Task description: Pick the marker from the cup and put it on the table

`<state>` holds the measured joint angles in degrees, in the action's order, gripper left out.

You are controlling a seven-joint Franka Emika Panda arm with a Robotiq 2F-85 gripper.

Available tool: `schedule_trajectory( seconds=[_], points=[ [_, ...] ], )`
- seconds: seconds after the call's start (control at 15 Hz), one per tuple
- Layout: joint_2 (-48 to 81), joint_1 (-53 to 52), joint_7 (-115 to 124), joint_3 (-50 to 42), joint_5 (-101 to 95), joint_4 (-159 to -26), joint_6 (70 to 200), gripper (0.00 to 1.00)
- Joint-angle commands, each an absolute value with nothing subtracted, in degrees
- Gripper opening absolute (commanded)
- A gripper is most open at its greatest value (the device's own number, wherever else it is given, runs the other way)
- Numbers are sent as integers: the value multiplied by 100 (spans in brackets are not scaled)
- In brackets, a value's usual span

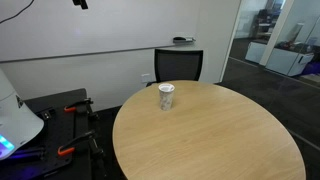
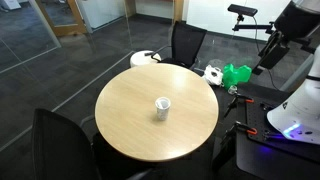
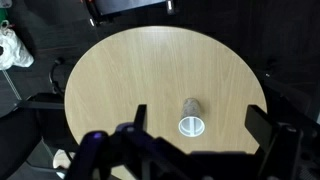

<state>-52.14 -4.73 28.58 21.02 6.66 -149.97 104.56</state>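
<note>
Where it stands upright, the cup (image 1: 166, 96) looks whitish.

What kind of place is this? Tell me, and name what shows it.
Probably an office meeting room: a round wood-grain table, a black office chair pulled up to it, a whiteboard on the wall, and a glass partition beyond.

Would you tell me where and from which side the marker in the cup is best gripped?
Grip its upper end, coming straight down from above. The cup stands upright on the table, mouth up, so its wall blocks any side approach. The marker itself is too small to make out, so its lean is unknown.
</note>
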Motion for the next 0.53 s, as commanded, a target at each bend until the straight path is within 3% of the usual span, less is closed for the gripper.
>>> schedule_trajectory(
  seconds=[0.0,0.47],
  points=[
    [-5206,-486,2867,2088,652,-14986,10447,100],
    [-5170,-490,2856,2097,661,-14955,10510,100]
  ],
)
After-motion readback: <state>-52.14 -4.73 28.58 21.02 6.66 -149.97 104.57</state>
